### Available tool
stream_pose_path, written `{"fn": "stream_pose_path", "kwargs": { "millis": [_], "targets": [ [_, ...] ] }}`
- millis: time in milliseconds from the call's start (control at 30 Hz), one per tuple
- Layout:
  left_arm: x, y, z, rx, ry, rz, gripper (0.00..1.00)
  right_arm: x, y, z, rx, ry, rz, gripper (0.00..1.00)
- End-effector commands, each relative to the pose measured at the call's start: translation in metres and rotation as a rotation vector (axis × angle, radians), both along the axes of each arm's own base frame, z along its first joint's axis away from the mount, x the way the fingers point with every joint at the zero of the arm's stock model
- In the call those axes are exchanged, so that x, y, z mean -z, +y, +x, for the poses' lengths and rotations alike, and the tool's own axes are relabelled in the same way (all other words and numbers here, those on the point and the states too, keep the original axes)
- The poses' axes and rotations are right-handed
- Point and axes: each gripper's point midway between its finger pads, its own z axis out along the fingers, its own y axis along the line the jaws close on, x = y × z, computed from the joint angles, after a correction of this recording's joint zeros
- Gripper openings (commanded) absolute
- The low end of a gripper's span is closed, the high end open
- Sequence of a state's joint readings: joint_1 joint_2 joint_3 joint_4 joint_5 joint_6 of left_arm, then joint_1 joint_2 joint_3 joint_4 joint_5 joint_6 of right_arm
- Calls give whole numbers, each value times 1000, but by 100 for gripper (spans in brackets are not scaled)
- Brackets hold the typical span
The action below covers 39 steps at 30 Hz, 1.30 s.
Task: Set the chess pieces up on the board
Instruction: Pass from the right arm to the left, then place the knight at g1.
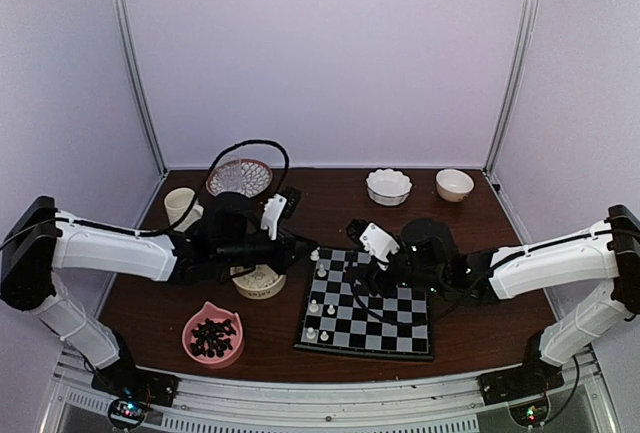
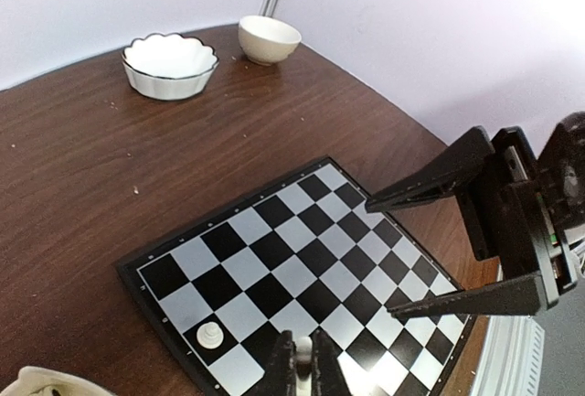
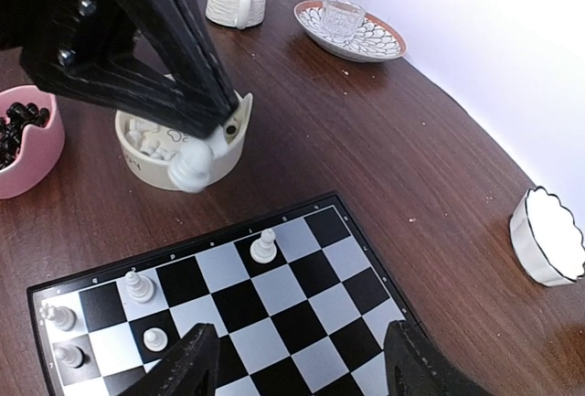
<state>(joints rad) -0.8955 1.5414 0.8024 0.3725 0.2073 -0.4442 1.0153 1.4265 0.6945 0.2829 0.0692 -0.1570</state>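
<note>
Low in the left wrist view, the left gripper (image 2: 303,373) has its fingers pressed onto a white chessman (image 3: 191,173), which hangs in the air by the upper left corner of the board (image 1: 372,315) as the top view shows it. Five more chessmen (image 1: 314,306) stand upright on squares along the board's left side. Over the board's upper middle the right gripper (image 3: 302,369) hovers with its fingers spread wide and nothing between them.

In the top view the left arm reaches in from the left edge, forearm roughly level, passing above a cream bowl (image 3: 151,165) of white pieces. The right arm stretches in from the right edge, low and pointing left. Board and bowl rest on a brown table (image 1: 330,208), the board lying flat at lower centre. A pink bowl (image 1: 213,335) of dark pieces sits to the lower left.
</note>
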Motion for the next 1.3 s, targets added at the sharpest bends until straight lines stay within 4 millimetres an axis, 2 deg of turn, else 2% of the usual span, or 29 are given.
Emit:
{"fn": "stream_pose_path", "kwargs": {
  "millis": [0,400,533,667,867,1067,1267],
  "targets": [
    [-16,16,2,-52,-84,-13,0,-12,-9,6,71,-36,39,65],
    [8,20,-36,62,-210,0,0,-18,-32,24,233,-90,41,67],
    [9,19,-50,112,-266,-59,0,-18,-35,25,246,-95,37,68],
    [14,18,-69,166,-367,-42,0,-19,-35,26,247,-96,39,68],
    [25,22,-84,225,-389,-50,0,-19,-35,25,245,-95,37,68],
    [42,18,-96,305,-385,-44,0,-19,-36,24,243,-97,37,68],
    [51,13,-96,323,-364,-33,0,-20,-37,23,241,-101,41,69]
  ]
}}
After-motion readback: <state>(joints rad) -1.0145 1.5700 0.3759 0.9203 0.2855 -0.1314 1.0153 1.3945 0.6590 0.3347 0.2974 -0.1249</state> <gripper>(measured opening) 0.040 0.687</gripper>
